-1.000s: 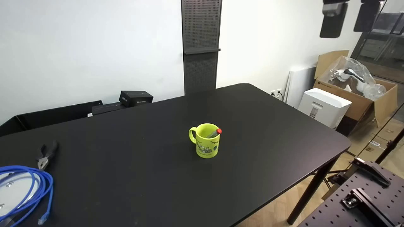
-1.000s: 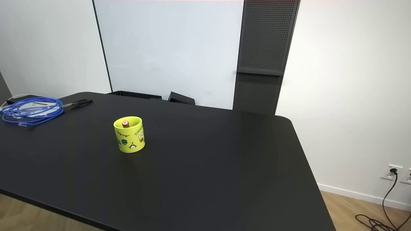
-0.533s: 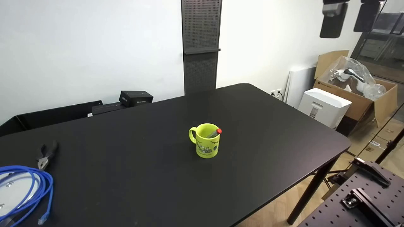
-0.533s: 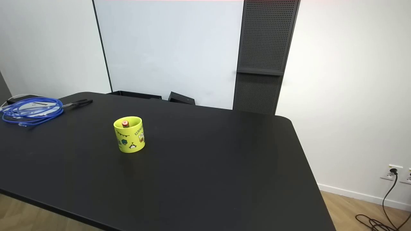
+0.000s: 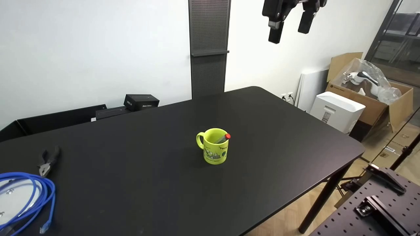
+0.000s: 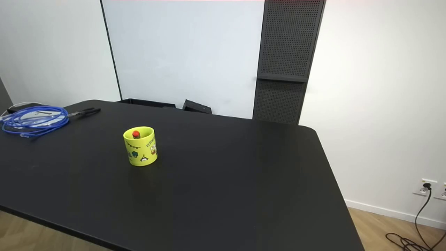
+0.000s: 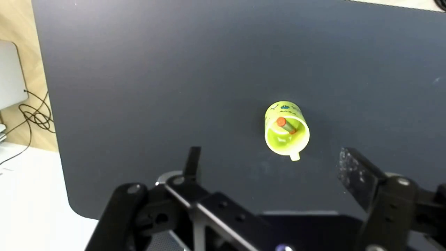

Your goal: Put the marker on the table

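Looking down, the wrist view lets me see the lower orange end of the marker (image 7: pixel 287 126) inside the yellow-green mug (image 7: pixel 287 142); in both exterior views the mug's wall hides that end. The mug stands upright on the black table (image 5: pixel 141 173), the marker leaning within it, red tip near the rim. In an exterior view the gripper (image 5: pixel 290 34) hangs higher than the mug, its fingers (image 5: pixel 275 35) spread wide; the marker lies below it, well apart.

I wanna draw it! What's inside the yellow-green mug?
A marker leans inside the mug, red-orange end up. The wrist view looks into the mug, but the marker hides the patch behind it.
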`<state>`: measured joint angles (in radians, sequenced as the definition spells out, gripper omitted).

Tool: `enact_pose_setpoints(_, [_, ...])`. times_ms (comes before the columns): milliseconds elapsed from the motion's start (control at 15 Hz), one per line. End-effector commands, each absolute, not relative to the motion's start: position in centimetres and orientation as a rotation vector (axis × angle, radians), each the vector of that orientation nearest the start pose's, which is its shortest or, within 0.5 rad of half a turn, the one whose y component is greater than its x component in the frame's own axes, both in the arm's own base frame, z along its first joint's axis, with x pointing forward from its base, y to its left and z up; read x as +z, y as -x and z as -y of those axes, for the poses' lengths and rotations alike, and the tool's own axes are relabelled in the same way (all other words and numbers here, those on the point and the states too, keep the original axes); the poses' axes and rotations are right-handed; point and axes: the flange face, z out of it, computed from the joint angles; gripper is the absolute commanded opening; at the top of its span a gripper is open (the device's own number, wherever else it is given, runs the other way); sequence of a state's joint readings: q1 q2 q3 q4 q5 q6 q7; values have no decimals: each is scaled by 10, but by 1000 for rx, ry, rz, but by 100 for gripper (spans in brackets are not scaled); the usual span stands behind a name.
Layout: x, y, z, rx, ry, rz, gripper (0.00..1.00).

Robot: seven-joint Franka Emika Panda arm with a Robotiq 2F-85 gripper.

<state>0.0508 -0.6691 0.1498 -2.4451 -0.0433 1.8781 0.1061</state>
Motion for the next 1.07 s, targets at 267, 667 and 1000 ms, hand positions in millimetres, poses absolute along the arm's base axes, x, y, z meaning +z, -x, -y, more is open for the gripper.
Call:
enact_pose_setpoints(267, [536, -351, -84, -231, 3261, 202, 100])
enact_pose_setpoints(667, [481, -413, -81, -223, 3235, 456, 100])
enact_pose_setpoints(1000, [420, -461, -79, -104, 3148, 650, 100])
